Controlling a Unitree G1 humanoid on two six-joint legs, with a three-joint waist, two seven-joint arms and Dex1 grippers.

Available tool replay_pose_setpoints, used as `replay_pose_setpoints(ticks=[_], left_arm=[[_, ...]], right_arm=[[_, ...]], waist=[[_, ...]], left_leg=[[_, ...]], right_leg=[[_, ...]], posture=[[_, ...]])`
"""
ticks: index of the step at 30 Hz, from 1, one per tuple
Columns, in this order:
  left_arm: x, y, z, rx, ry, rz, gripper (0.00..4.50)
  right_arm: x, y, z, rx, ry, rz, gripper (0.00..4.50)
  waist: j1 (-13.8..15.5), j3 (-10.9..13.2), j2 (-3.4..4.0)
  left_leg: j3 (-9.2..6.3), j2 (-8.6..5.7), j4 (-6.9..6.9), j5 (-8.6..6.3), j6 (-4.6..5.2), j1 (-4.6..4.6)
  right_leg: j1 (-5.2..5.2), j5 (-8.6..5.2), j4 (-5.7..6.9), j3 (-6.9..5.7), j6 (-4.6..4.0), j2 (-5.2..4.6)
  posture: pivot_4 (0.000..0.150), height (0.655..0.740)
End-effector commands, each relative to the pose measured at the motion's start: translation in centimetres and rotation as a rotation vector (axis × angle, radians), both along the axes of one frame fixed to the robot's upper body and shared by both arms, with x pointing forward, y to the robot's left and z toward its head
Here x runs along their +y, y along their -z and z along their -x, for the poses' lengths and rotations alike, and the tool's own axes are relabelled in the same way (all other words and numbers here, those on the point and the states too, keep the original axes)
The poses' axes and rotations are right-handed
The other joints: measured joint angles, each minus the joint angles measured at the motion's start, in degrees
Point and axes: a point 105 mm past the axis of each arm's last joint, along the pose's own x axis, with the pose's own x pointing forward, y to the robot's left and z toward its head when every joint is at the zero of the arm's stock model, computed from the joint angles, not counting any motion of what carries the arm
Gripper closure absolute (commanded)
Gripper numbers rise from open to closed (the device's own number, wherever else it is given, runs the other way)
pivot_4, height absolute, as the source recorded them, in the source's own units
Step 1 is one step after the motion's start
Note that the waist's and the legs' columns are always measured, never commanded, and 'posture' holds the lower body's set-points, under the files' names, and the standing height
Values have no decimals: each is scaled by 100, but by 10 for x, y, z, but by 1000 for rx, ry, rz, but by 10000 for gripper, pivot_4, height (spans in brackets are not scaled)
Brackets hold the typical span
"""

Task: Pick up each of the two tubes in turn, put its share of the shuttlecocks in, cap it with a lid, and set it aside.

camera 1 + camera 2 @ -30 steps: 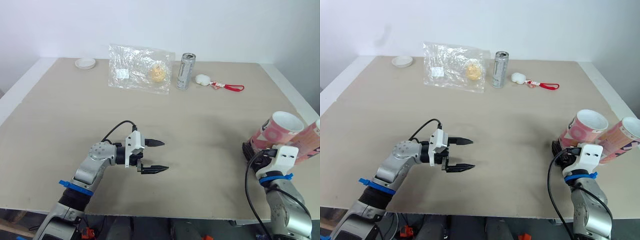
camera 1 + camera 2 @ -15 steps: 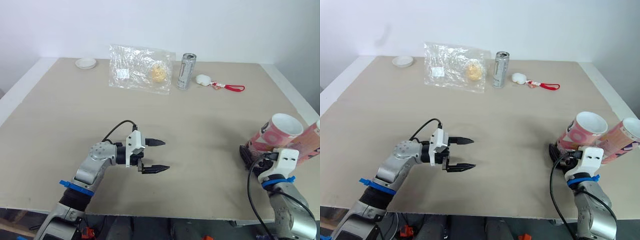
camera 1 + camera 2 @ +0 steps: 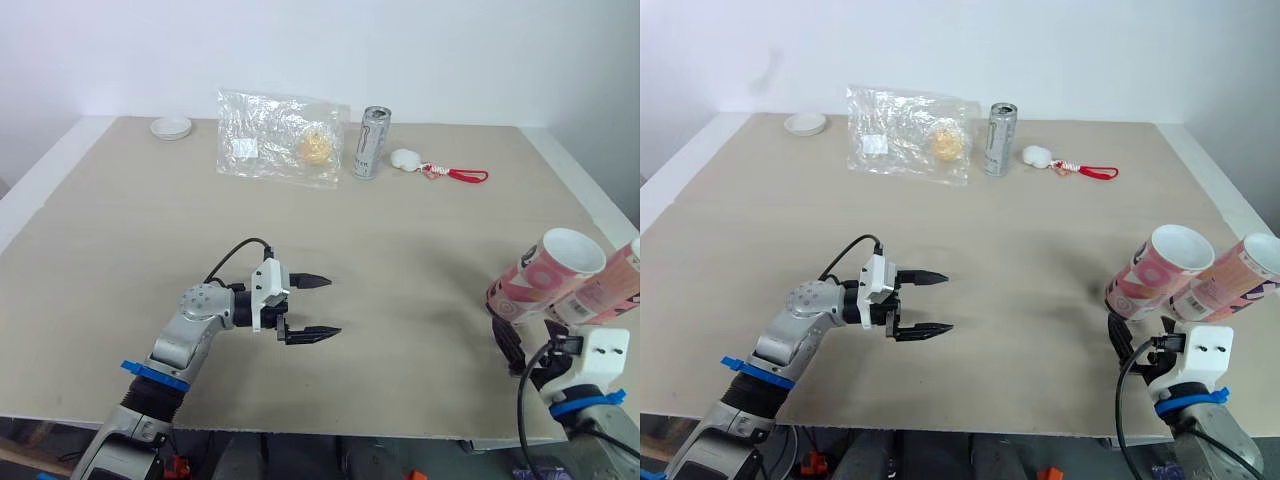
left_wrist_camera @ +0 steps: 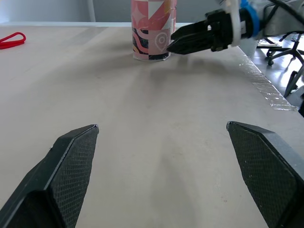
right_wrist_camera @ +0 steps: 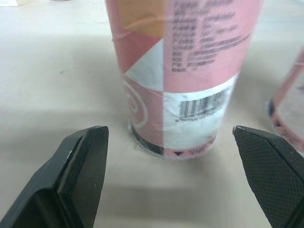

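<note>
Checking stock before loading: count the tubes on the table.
2. One tube stands ahead of the right gripper; the second tube stands beside it, nearer the right edge of the table.

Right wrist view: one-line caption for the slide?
Open right gripper lined up on the base of an upright pink tube on the table, not gripping it; a second tube stands beside.
</note>
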Motion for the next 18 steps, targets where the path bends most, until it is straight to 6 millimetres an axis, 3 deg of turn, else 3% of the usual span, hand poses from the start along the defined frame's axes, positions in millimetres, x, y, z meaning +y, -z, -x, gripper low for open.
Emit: replay_pose_setpoints(ticks=[1, 4, 7, 14, 18], left_arm=[[8, -6, -7, -39, -59, 13, 0], [13, -2, -9, -31, -93, 0, 0], [18, 0, -9, -30, -126, -14, 0], [42, 4, -11, -48, -235, -65, 0], [53, 1, -14, -61, -275, -79, 0]], right_arm=[[45, -19, 12, -28, -286, 110, 175], [75, -15, 18, -7, -533, 203, 175], [91, -20, 12, -46, -675, 220, 175], [111, -29, -29, -124, -896, 237, 175], [109, -26, -40, -125, -948, 254, 175]], waist=[[0, 0, 0], [-20, 3, -6], [-15, 5, -11], [-13, 18, -37], [18, 21, -43]], left_leg=[[0, 0, -5, 0, 0, 0], [5, 3, -6, 0, -1, 3], [6, 2, -5, -1, -2, 6], [7, 3, -5, 0, -1, 4], [-1, 1, -16, 0, -1, 3]], right_leg=[[-3, -2, 0, -1, -2, 0], [-3, -4, 0, 0, -3, 0], [-3, -4, 0, 0, -4, -3], [-2, -2, -1, -4, -5, -4], [1, -10, -1, -11, -8, -1]], posture=[[1500, 7400], [1500, 7400], [1500, 7400], [1500, 7400], [1500, 7400]])
